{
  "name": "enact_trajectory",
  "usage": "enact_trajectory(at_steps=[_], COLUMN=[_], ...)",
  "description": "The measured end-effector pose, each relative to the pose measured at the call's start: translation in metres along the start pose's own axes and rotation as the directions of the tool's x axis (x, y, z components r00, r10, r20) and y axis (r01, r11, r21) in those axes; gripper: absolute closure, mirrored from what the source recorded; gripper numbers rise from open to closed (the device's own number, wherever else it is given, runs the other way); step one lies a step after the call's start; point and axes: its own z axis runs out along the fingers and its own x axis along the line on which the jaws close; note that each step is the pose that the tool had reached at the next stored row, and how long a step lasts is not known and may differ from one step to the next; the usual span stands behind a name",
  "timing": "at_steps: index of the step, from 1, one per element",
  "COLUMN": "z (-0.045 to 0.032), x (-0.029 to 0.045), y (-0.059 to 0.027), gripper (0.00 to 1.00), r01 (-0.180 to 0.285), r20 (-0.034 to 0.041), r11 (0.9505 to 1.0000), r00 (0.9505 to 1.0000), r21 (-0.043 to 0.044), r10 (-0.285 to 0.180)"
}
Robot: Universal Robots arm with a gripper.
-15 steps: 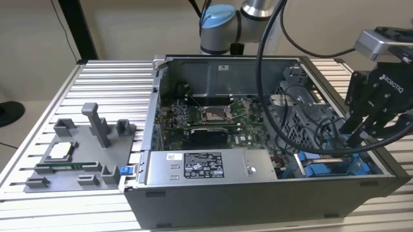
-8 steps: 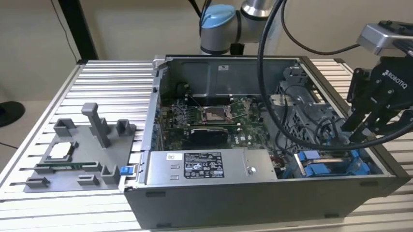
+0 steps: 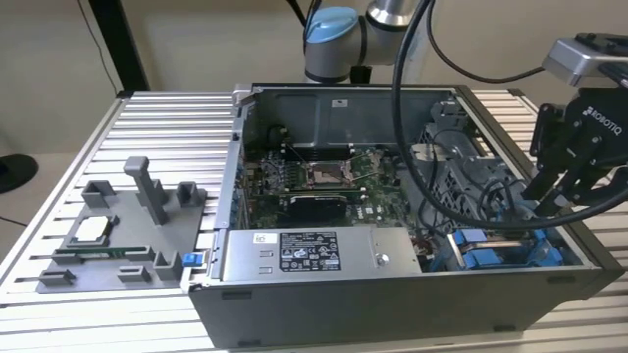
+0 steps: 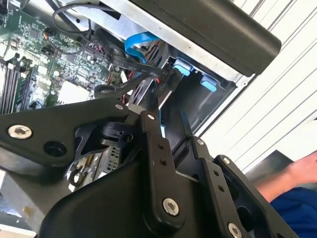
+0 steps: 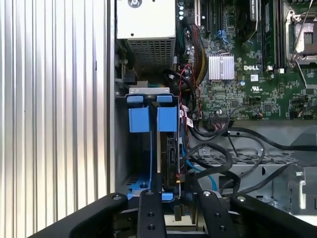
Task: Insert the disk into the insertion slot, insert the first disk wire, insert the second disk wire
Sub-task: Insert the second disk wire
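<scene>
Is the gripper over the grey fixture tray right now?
No, the gripper hangs above the blue-railed bay inside the computer case at the exterior view's right, apart from the grey fixture tray.

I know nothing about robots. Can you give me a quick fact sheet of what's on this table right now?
Setting: open computer case on a ribbed metal table
Arm: gripper hangs over the case's corner at the exterior view's right
Nearest the gripper: the insertion slot, a bay with blue tabs
Beside the case: grey fixture tray with upright posts, at the exterior view's left
Bystander: a blue sleeve in the second wrist view
</scene>
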Motion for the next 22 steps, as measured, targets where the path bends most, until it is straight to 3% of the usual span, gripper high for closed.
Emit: enact_trajectory(at_steps=[2,5,12,22], z=[0.0000,-0.0002,-0.0015,-0.0036], x=[0.0001,0.0000,0.0002,0.0024], y=[0.0000,0.0000,-0.0030,-0.0116], gripper=[0.00,0.00,0.00,0.00], r01=[0.007,0.016,0.036,0.053], r20=[0.0001,0.0040,0.0396,0.0429], r11=[0.9999,0.9998,0.9992,0.9984], r00=[1.0000,0.9999,0.9985,0.9976], r21=[0.0089,0.0143,0.0186,0.0190], r10=[-0.007,-0.016,-0.037,-0.054])
